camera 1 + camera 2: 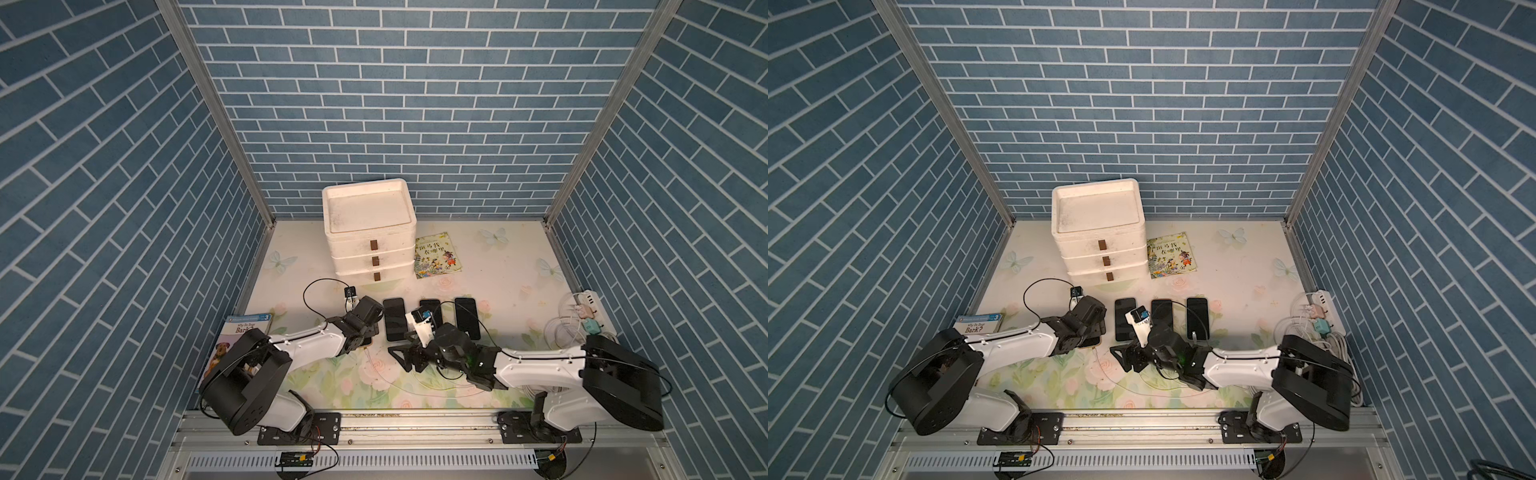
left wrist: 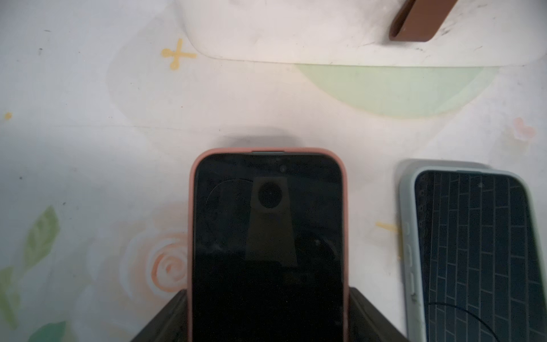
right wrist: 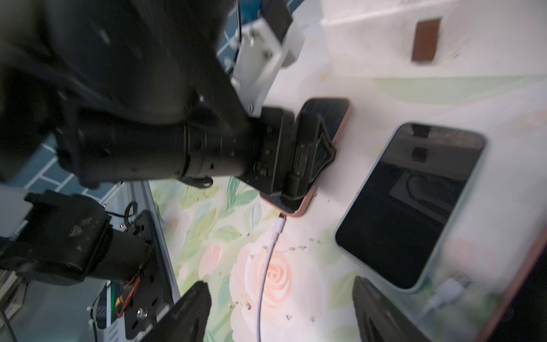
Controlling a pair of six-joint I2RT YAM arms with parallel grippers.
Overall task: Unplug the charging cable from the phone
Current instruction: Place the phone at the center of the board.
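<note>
Close the released right tool (image 3: 280,282), still short of the white cable (image 3: 262,281), on the plug (image 3: 279,228) rather than the cord. Pull straight along the pink-cased phone (image 3: 325,118) lying on the bench (image 3: 370,97); trust the left tool (image 3: 313,160), clenched across its sides, for bracing.

The pink-cased phone (image 2: 268,237) has a glossy black glass face and a matt, rubbery-looking rim. The green-cased phone (image 2: 473,251) beside it is shiny enough to mirror the brick-patterned wall (image 1: 374,104). The charging cable (image 3: 268,257) is smooth white plastic. A smooth printed floral sheet, flecked with grit, covers the tabletop (image 2: 88,148). The drawer unit (image 1: 357,249) is scuffed matt white plastic.
</note>
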